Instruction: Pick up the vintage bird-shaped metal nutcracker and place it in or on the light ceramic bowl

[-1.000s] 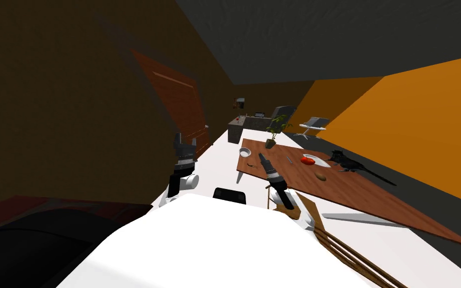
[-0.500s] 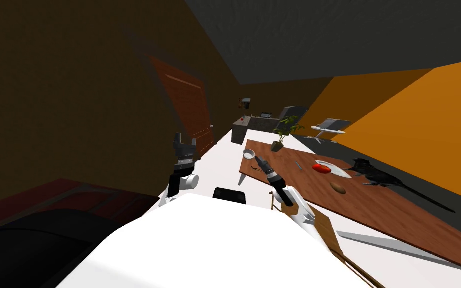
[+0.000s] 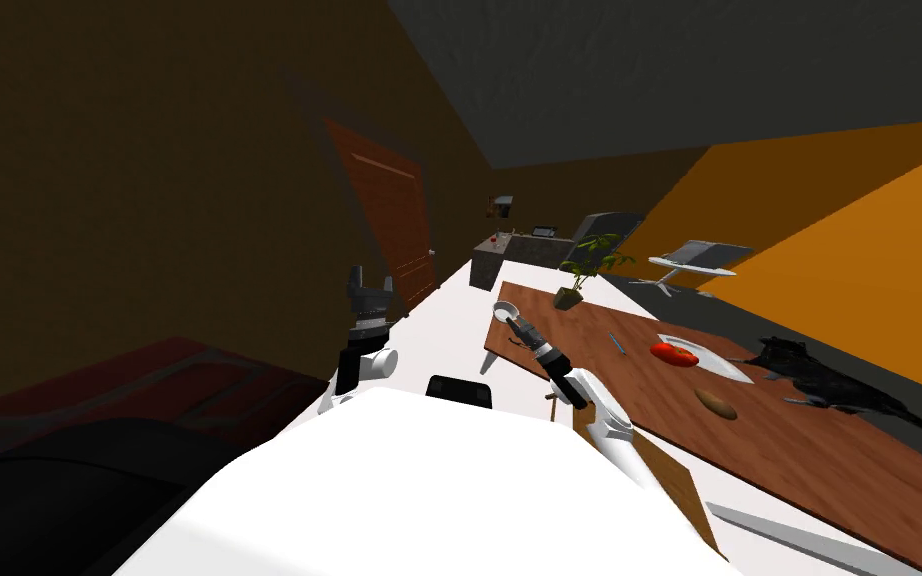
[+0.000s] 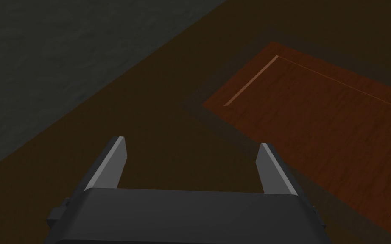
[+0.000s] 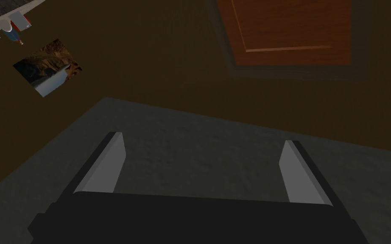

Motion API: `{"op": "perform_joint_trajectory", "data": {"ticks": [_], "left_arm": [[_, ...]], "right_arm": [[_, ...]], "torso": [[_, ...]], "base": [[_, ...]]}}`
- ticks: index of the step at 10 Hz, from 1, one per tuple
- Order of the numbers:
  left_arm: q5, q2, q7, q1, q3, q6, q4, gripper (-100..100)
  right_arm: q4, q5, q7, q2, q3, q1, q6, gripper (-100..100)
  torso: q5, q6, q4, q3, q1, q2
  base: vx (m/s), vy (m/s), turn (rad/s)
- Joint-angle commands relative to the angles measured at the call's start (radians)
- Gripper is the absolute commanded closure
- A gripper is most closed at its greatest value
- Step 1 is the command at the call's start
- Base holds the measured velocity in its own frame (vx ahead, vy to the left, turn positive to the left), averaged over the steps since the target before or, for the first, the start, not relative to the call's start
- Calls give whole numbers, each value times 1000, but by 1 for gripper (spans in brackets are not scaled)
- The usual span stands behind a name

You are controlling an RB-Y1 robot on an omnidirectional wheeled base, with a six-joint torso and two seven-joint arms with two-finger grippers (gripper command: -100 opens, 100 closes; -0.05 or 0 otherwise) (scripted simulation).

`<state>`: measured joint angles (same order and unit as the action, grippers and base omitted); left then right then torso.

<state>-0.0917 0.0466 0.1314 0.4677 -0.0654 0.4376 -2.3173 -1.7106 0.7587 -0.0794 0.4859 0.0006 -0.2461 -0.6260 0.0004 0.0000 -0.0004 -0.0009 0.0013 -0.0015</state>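
The small dark bird-shaped nutcracker (image 3: 821, 377) lies near the bowl, at the left end of the brown table; the black thing with a long tail at the far right is an animal figure. The light bowl (image 3: 502, 312) stands on the table's near left corner. My right gripper (image 3: 520, 325) is open and empty and, in the head view, shows just beside the bowl, close to the nutcracker. Its fingers (image 5: 105, 163) point up at a wall and ceiling. My left gripper (image 3: 370, 284) is raised beside the brown wall, open, with nothing between its fingers (image 4: 110, 163).
On the table are a potted plant (image 3: 579, 276), a white plate (image 3: 714, 362) with a red fruit (image 3: 672, 352), a brown lump (image 3: 716, 403) and a small blue stick (image 3: 617, 343). A wooden chair (image 3: 664, 470) stands at the table's near side. A door (image 3: 389, 225) is at left.
The whole head view has shifted: I have moved, and the table and its things now sit nearer and further right. My left arm holds the same pose; the right arm has moved, its gripper now a little lower and further left in the view.
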Motion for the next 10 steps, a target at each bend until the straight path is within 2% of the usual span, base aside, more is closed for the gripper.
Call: {"op": "perform_joint_trajectory", "data": {"ticks": [1, 2, 4, 5, 6, 7, 9, 10], "left_arm": [[0, 0, 0, 0, 0, 0, 0, 0], [0, 0, 0, 0, 0, 0, 0, 0], [0, 0, 0, 0, 0, 0, 0, 0], [0, 0, 0, 0, 0, 0, 0, 0], [0, 0, 0, 0, 0, 0, 0, 0], [0, 0, 0, 0, 0, 0, 0, 0], [0, 0, 0, 0, 0, 0, 0, 0], [0, 0, 0, 0, 0, 0, 0, 0]], "right_arm": [[39, 50, -6, 15, -2, 13, -19, -100], [76, 80, -18, 47, 0, 36, -43, -100], [93, 126, -18, 47, 0, 36, -43, -100], [142, 163, -30, 78, 2, 59, -68, -100], [149, 193, -30, 78, 2, 59, -68, -100], [196, 222, -42, 109, 3, 82, -93, -100], [205, 271, -42, 109, 3, 82, -93, -100], [254, 304, -55, 138, 5, 104, -117, -100]], "torso": [[0, 0, 0, 0, 0, 0], [0, 1, 0, 0, 0, 0], [0, 1, 0, 0, 0, 0], [0, 1, 0, 1, 0, 1], [0, 0, 0, 1, 0, 1], [0, 1, 0, 0, 0, 1], [0, 1, 0, 1, 0, 1], [0, 1, 0, 1, 0, 2]], "base": [[22, 3, 118], [22, 10, 237], [13, 0, 51], [9, 10, 255], [11, 0, 142], [11, 6, 222], [8, 0, 55], [2, 9, 236]]}}
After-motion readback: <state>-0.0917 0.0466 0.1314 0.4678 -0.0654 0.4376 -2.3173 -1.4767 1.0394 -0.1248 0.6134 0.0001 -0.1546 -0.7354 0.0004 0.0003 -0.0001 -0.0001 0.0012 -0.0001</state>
